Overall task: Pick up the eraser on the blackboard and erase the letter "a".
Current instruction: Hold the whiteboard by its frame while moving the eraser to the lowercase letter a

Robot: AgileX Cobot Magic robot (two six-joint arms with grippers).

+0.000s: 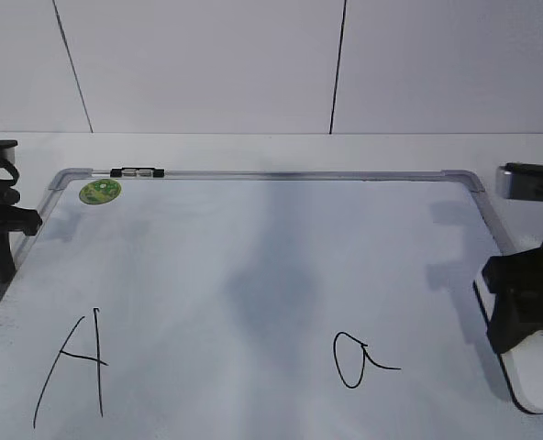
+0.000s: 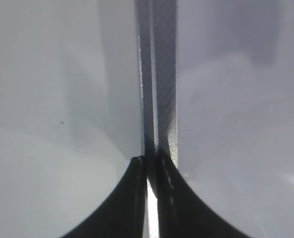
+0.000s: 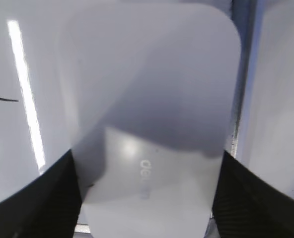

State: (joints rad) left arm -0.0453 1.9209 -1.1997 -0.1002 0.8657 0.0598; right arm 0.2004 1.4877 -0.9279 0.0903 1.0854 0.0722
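The white eraser (image 1: pixel 539 374) lies at the right edge of the blackboard (image 1: pixel 253 266); in the right wrist view the eraser (image 3: pixel 152 99) fills the frame with its grey logo up. My right gripper (image 1: pixel 515 321) is down over it, one finger against each long side (image 3: pixel 147 158), shut on it. The letter "a" (image 1: pixel 356 359) is at the front, left of the eraser; its tail shows in the right wrist view (image 3: pixel 3 97). My left gripper (image 1: pixel 1 257) is shut and empty over the board's left frame (image 2: pixel 162 74).
A capital "A" (image 1: pixel 70 367) is drawn at the front left of the board. A green round sticker (image 1: pixel 99 192) and a small black clip (image 1: pixel 137 171) sit at the far left corner. A white wall stands behind the table.
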